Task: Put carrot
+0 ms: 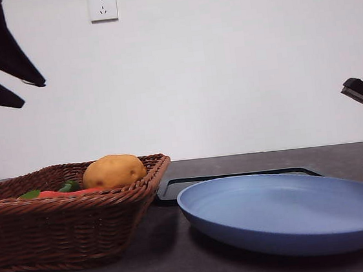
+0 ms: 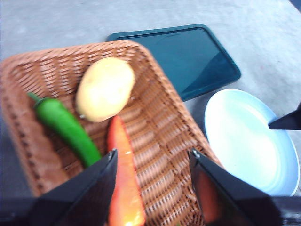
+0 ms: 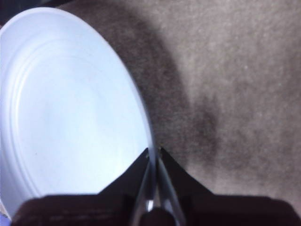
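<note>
Left gripper (image 2: 153, 162), jaws spread: above woven brown wicker basket (image 2: 169, 122).
Orange-red tapered carrot (image 2: 123, 179) beside yellow-brown potato (image 2: 105, 88); straddle carrot mid-body. Right gripper (image 3: 154, 153) clamps pale-blue round plate (image 3: 66, 108) rim.

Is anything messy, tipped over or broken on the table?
Nothing stands out. The carrot, potato and green pepper lie inside the wicker basket, nothing spilled. The blue plate sits flat, its rim pinched by the right gripper. The left gripper hangs open above the carrot.
</note>
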